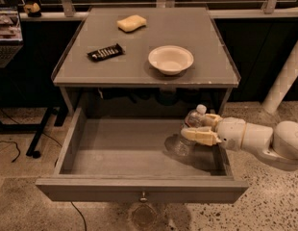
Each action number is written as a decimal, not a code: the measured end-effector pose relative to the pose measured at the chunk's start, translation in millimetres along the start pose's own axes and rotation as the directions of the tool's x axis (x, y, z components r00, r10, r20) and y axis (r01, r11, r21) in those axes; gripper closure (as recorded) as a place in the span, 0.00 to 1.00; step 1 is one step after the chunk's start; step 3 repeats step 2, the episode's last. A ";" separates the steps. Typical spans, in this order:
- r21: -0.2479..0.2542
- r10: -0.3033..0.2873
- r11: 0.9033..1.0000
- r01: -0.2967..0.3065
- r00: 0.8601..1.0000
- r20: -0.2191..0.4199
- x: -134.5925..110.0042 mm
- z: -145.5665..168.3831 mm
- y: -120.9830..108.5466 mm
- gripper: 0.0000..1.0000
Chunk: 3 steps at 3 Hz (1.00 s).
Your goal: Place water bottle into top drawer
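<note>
In the camera view, the gripper (199, 128) reaches over the right wall of the open top drawer (139, 189), its fingers (201, 136) opening around the water bottle (183, 144). The bottle leans slightly in the drawer's right part, base near the floor, seemingly being let go there.

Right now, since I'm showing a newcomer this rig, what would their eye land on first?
The white arm extending in from the right, its gripper opening around the tilted water bottle inside the open top drawer, at its right side. Next, the pale bowl on the grey table above, near its front edge.
</note>
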<state>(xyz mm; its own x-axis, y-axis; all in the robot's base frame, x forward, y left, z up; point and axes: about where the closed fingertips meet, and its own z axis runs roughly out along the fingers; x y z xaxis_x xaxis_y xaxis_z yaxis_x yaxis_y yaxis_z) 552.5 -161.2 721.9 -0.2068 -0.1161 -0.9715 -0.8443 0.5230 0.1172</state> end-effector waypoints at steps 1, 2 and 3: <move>0.000 0.000 1.000 0.000 1.000 0.000 0.0 0.1 0.1 0.00; 0.000 0.000 1.000 0.000 1.000 0.000 0.0 0.1 0.1 0.00; 0.000 0.000 1.000 0.000 1.000 0.000 0.0 0.1 0.1 0.00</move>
